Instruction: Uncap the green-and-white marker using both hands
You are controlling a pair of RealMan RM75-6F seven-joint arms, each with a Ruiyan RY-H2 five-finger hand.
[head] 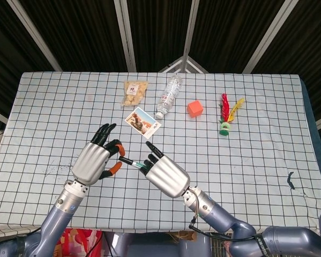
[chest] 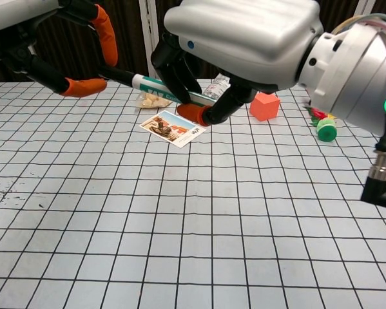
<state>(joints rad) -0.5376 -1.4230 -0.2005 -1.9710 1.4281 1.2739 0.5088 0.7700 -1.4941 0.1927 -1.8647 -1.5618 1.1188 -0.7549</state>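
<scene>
We see the right hand point(head: 165, 176) of silver metal with black fingers above the near middle of the white table point(head: 267, 160) with black grid cloth. Its fingers are curled around the body of the green-and-white marker point(chest: 164, 88), which it holds in the air, almost level. The dark cap end point(chest: 114, 73) of this marker points to 9 o'clock, toward the left hand point(head: 95, 162).

The left hand is just beside the cap end. In the chest view its orange-tipped fingers point(chest: 83, 87) are apart, one above the cap and one below it. We cannot tell if they already touch the cap.

On the table, at 12 o'clock from the hands, lies a small picture card point(head: 142, 122). Further at 12 o'clock lie a clear bag of pale snacks point(head: 134, 92) and a clear plastic bottle point(head: 170, 95) on its side. At 3 o'clock from the bottle stands an orange cube point(head: 195, 108). At 3 o'clock from the cube lies a shuttlecock with red and yellow feathers and a green base point(head: 226, 115).
</scene>
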